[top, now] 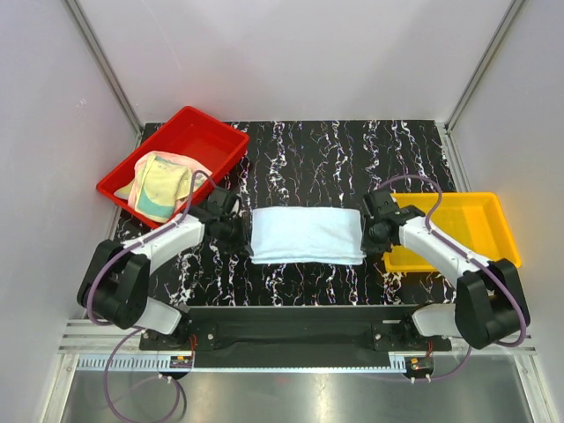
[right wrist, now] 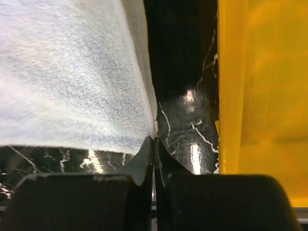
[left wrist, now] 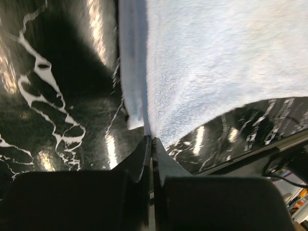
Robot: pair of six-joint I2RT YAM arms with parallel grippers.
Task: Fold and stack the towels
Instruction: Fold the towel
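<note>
Nearest the bases, the left end effector (left wrist: 150, 141) and right end effector (right wrist: 154, 142) each have their fingers pressed together on a near corner of the pale blue-white rectangular cloth towel (top: 307, 234). The towel is held between them with its near edge raised above the black marbled tabletop (top: 308, 150). It looks light, limp and fluffy, so corner pinches with the edge kept taut should stop it sagging. Farther off, rumpled yellow-green and pink cloth towels (top: 163, 183) fill the red plastic tray (top: 207, 132), and a yellow plastic tray (top: 467, 216) sits to the right.
</note>
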